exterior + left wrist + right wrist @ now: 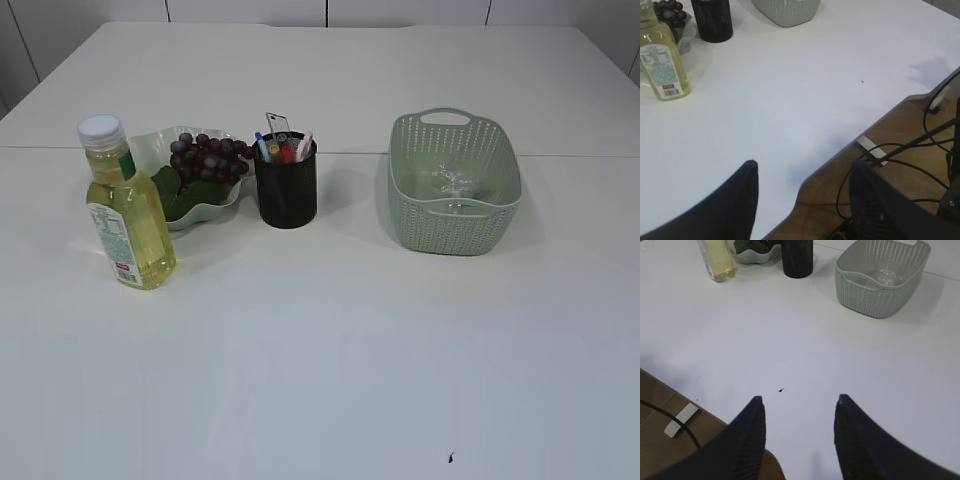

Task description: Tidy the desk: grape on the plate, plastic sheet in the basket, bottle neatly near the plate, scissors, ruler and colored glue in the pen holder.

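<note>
A bunch of dark grapes point(208, 155) lies on the pale leaf-shaped plate point(150, 143) at the left. The yellow bottle point(125, 208) with a white cap stands upright just in front of the plate. Beside the plate, the black pen holder point(286, 185) holds the scissors, ruler and colored glue sticks point(282, 148), only their tops showing. The crumpled clear plastic sheet point(455, 180) lies inside the green basket point(410, 215). My left gripper point(804, 167) hangs open over the table's near edge, holding nothing. My right gripper point(799, 401) is open and empty above the near table. Neither arm shows in the exterior view.
The white table point(330, 350) carries a small dark speck point(451, 458) near its front. Beyond the table's near edge, cables point(900, 165) run over a brown floor, and a white strip point(681, 419) lies there.
</note>
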You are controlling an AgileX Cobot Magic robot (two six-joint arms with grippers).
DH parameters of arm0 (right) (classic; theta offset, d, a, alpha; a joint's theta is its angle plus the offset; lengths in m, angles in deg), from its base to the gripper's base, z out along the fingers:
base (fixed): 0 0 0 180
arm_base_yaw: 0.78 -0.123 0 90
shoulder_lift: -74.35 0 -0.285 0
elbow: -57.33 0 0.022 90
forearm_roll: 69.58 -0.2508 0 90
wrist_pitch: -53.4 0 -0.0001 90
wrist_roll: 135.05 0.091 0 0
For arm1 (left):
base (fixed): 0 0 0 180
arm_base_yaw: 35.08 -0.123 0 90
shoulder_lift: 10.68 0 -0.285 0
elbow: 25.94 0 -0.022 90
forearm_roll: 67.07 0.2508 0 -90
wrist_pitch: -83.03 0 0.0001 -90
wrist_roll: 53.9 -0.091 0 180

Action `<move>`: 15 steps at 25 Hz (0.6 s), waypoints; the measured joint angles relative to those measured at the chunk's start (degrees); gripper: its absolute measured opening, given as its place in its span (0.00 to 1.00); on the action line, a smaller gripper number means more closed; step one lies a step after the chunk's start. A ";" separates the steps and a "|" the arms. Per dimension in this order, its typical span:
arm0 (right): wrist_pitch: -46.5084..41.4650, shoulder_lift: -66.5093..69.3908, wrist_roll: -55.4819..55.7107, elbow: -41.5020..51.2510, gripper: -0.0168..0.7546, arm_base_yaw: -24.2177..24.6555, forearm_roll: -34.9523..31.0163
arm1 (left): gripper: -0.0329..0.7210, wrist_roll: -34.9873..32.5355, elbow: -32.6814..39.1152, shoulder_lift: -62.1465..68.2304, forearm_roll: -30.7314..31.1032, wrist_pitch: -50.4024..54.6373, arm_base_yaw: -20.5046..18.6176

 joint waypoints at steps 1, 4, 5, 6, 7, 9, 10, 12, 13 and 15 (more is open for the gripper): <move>0.00 -0.67 0.00 0.46 0.49 0.00 0.12 | 0.61 0.00 0.72 -1.11 0.00 0.66 0.00; 0.14 -1.28 -0.02 1.66 0.49 0.00 0.21 | 0.61 0.00 2.29 -3.30 0.45 1.61 0.00; 0.14 -1.28 -0.02 1.95 0.49 0.00 0.25 | 0.61 0.00 2.81 -3.30 0.98 1.78 0.00; 0.14 -1.37 -0.12 2.46 0.49 0.00 0.25 | 0.61 0.00 3.31 -3.36 1.55 2.11 0.00; 0.14 -1.37 -0.12 3.25 0.49 0.00 0.35 | 0.61 0.00 3.72 -3.36 2.09 2.13 0.00; 0.14 -1.37 -0.12 4.24 0.49 0.00 0.75 | 0.61 -0.25 3.92 -3.36 2.78 2.02 0.00; 0.14 -1.37 -0.12 4.33 0.49 0.00 0.86 | 0.61 -0.40 4.04 -3.36 3.05 1.83 0.00; 0.14 -1.37 -0.12 4.33 0.49 0.00 1.59 | 0.61 -0.65 4.37 -3.36 3.43 0.66 0.00; 0.14 -1.37 -0.12 4.33 0.49 0.00 1.90 | 0.61 -0.76 4.78 -3.36 3.52 -0.48 0.00; 0.14 -1.37 -0.01 4.33 0.49 0.00 2.50 | 0.61 -0.88 5.97 -3.36 3.52 -2.66 0.00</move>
